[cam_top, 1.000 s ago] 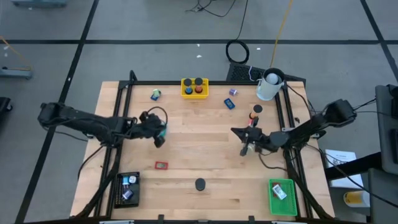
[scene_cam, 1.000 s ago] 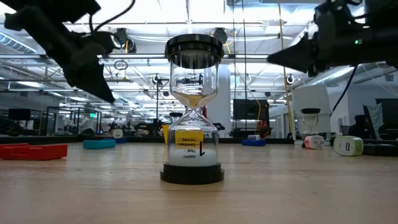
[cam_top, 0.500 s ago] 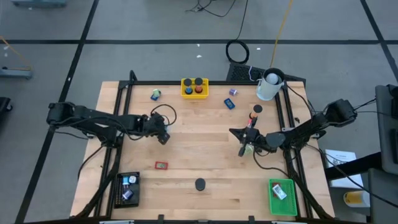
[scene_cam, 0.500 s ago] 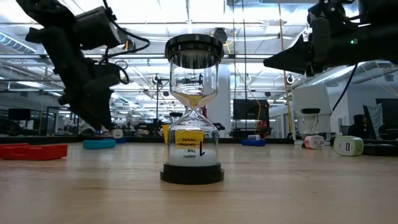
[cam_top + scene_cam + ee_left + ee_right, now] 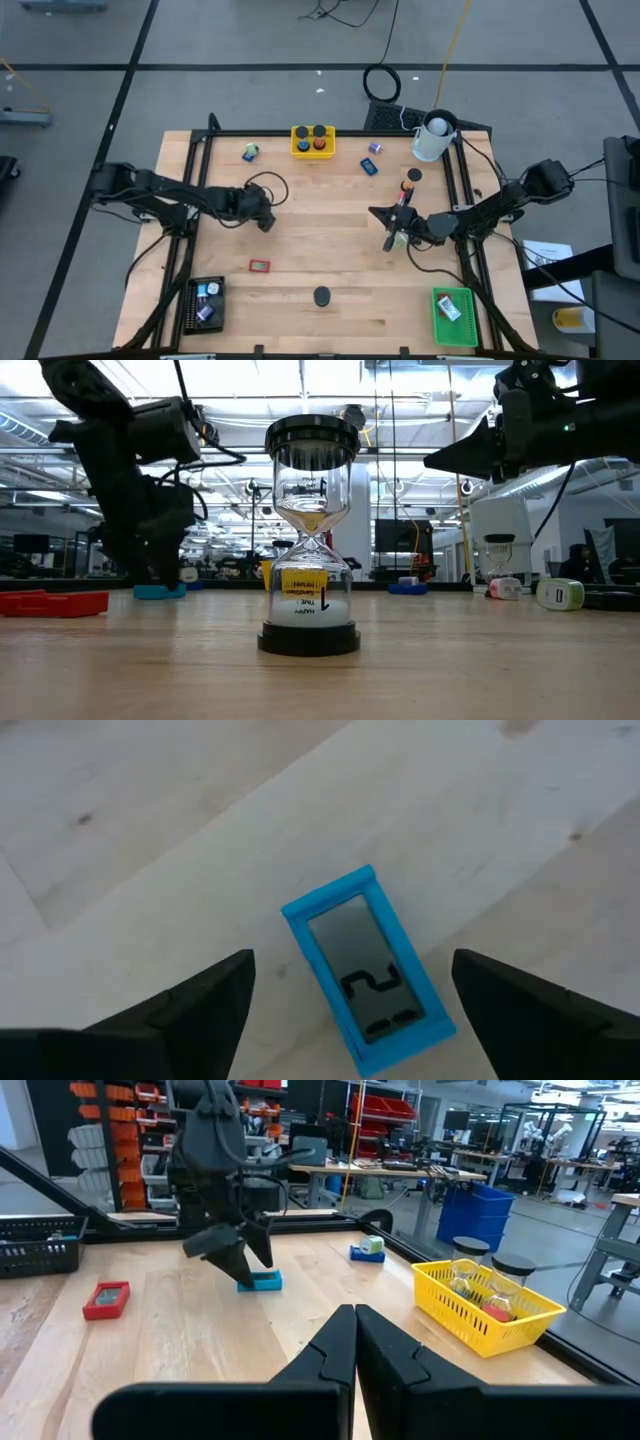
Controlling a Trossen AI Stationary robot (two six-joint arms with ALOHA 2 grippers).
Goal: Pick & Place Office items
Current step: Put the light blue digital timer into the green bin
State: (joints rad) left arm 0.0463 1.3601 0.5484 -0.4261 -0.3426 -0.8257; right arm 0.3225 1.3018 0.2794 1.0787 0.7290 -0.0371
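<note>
Left wrist view, left gripper [image 5: 345,1005] jaws apart over blue timer [image 5: 365,970] lying flat on table [image 5: 150,870], right gripper [image 5: 392,240] jaws together, mid-table.

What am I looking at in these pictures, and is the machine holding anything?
Two dark robot arms work at a wooden table. One picture looks straight down, one looks level across the tabletop past an hourglass, and two come from cameras on the arms' wrists. The left claw stands open over a small blue timer lying flat on the wood; it grips nothing. The right claw is shut and empty, raised above the table. Around the table sit a yellow tray, a black tray, a green tray, a white cup and small items such as a red block.
</note>
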